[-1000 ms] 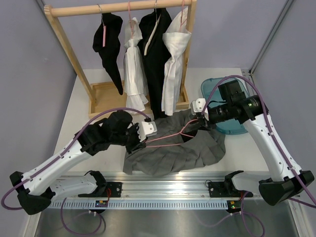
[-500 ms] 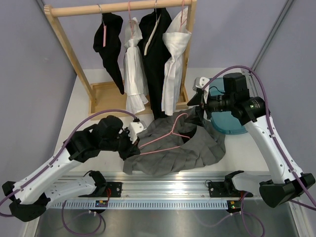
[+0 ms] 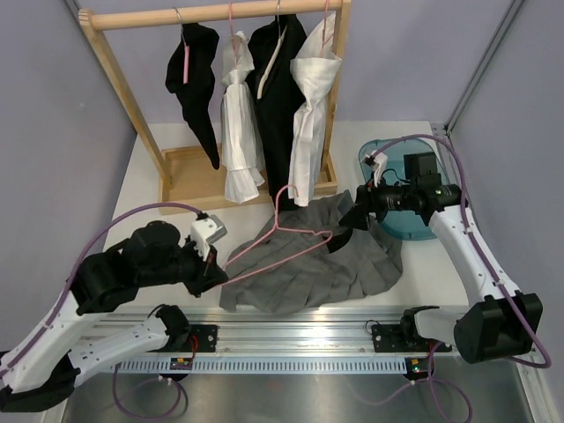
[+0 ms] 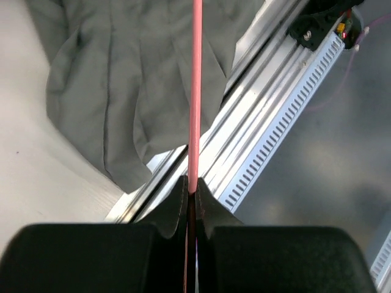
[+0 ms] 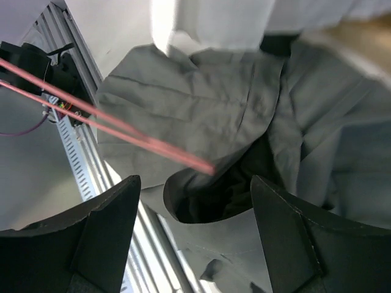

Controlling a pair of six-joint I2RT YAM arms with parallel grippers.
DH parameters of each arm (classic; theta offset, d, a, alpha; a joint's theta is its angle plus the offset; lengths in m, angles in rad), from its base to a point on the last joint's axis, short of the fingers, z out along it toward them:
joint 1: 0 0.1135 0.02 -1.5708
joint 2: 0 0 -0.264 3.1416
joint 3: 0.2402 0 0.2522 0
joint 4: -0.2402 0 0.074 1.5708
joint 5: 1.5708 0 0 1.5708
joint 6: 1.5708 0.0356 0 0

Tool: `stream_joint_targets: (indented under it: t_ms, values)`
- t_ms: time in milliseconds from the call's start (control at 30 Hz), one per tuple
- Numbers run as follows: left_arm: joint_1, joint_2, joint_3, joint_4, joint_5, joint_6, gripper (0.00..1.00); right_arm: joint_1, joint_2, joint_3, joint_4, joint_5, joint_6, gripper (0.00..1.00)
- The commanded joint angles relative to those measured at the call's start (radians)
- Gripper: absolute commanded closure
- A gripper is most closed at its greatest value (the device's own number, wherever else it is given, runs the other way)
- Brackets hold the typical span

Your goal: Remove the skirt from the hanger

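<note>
The grey pleated skirt [image 3: 308, 269] lies crumpled on the table near the front rail. A thin pink hanger [image 3: 275, 222] slants over it, hook pointing up; its far end sits at the skirt's dark waist opening [image 5: 226, 183]. My left gripper [image 3: 214, 269] is shut on the hanger's near end, and the pink rod [image 4: 195, 91] runs straight out from its tips [image 4: 194, 190] over the skirt [image 4: 116, 85]. My right gripper [image 3: 357, 218] hovers open high above the waist [image 5: 194, 183], holding nothing; the hanger [image 5: 122, 131] crosses in front of it.
A wooden rack [image 3: 132, 106] at the back holds black and white garments [image 3: 264, 97] on hangers. A blue-green tub [image 3: 397, 189] sits under my right arm. The aluminium rail [image 3: 300, 335] runs along the near edge.
My right gripper opened and moved lower, staying above the skirt's waist. My left gripper pulled the hanger leftward and toward the near edge, tilting it up.
</note>
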Motion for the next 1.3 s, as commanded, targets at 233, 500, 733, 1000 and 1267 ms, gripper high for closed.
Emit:
stream_joint_targets:
  t_ms: [233,500,733,1000,1267]
  values:
    - [0.000,-0.106,0.036,-0.241,-0.329,-0.488,1.00,-0.001,-0.039,-0.116,0.121,0.025,0.135,0.19]
    - [0.000,-0.135,0.160,-0.407,-0.425,-0.464,1.00,-0.001,-0.014,-0.124,0.184,0.021,0.128,0.19]
    - [-0.001,-0.335,0.199,-0.322,-0.592,-0.519,1.00,-0.001,0.003,-0.145,0.196,0.031,0.105,0.19]
    - [-0.001,-0.134,0.202,-0.418,-0.735,-0.560,1.00,0.000,0.020,-0.145,0.188,0.013,0.091,0.19]
    - [-0.001,0.107,0.278,-0.399,-0.832,-0.452,1.00,-0.001,-0.006,-0.164,0.196,0.018,0.086,0.20]
